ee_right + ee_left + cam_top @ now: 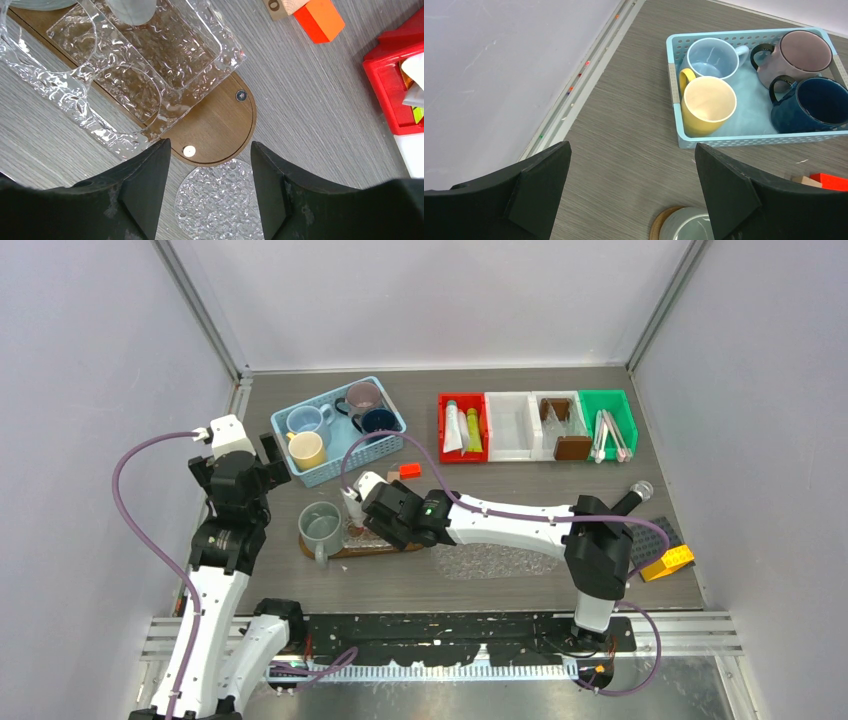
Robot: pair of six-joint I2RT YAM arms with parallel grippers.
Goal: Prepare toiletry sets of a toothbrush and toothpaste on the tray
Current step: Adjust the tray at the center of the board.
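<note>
At the left middle of the worktop lay a brown wooden tray. A grey-green mug stood on its left end, and a clear dimpled holder lay beside the mug on the wood.

- Right claw: over the tray's rounded right end, jaws apart, nothing between them.
- A clear dimpled oblong mat lay on the worktop just off that end.
- Left claw: left of the tray and near of the basket, jaws wide apart, empty.
- Blue basket, far left: held a light blue mug, a cream-yellow mug, a mauve mug and a navy mug.
- An orange block lay on the worktop between basket and tray.
- Toothpaste: a white tube and a yellow-green tube lay in the red bin, far right of centre, well apart from the tray.
- Toothbrushes lay in the green bin at the right end of that row.
</note>
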